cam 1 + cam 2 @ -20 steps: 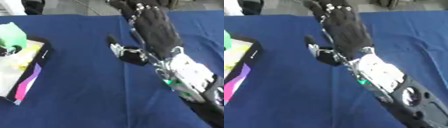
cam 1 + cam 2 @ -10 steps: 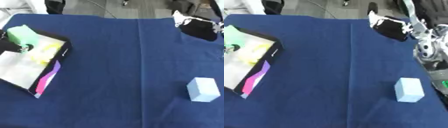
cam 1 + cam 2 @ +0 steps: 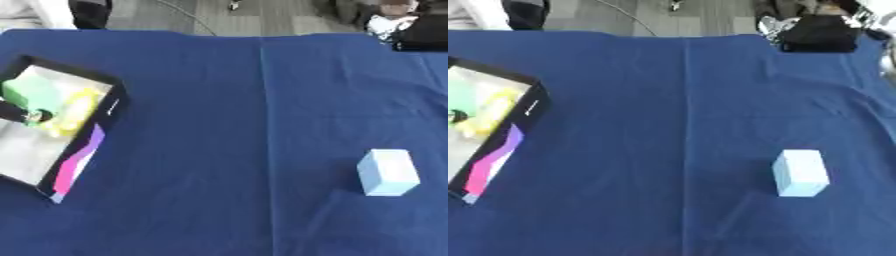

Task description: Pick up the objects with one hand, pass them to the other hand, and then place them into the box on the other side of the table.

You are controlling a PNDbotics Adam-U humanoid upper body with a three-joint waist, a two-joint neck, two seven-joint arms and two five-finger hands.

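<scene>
A pale blue block (image 3: 388, 172) stands alone on the blue tablecloth (image 3: 227, 150) toward the table's right edge, nothing touching it. Well apart from it, at the left edge, lies the open box (image 3: 52, 125) with a black rim — inside it a green block (image 3: 31, 91) and a yellow thing (image 3: 72, 111). The right hand (image 3: 820, 32) shows at the far right corner, dark and blurred — whether it is clenched or released I cannot tell.

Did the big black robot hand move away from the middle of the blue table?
Yes. A second ago the right robot hand stretched over the middle crease of the blue tablecloth. Now it sits at the far right edge, well away from that crease.
</scene>
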